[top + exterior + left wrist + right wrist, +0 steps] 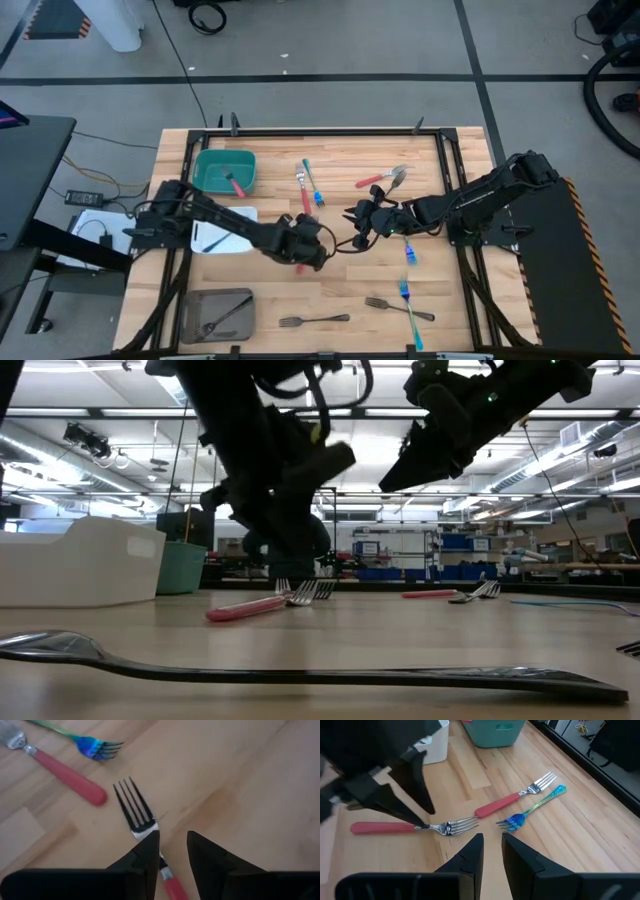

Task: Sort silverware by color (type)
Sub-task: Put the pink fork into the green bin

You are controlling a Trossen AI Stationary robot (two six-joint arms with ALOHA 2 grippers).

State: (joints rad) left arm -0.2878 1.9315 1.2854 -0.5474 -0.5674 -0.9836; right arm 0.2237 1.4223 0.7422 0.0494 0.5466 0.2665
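The left end effector (167, 852) is low over the middle of the wooden desk (330, 290), with its two dark fingers released and held above the neck of a red-handled metal fork (137, 815) that lies flat on the wood; the fingers are not yet closed on it. In the right wrist view the same fork (410, 827) is seen with one left finger hovering above the place where the red handle meets the metal. Just beside it lie a second red-handled fork (512, 800) and a fork with a shiny blue-green rainbow finish (530, 812). The right end effector (491, 851) hovers near, also released and holding nothing. I judge the fork to be light, stiff and thin, and its smooth metal is probably slippery, so the thicker red handle, near the neck, is the better place to grasp. Because it lies flat, the fingers must come down almost to the wood. A green bin (225, 170) at the far left already holds one red-handled piece. Other forks lie spread on the near and right parts of the desk.
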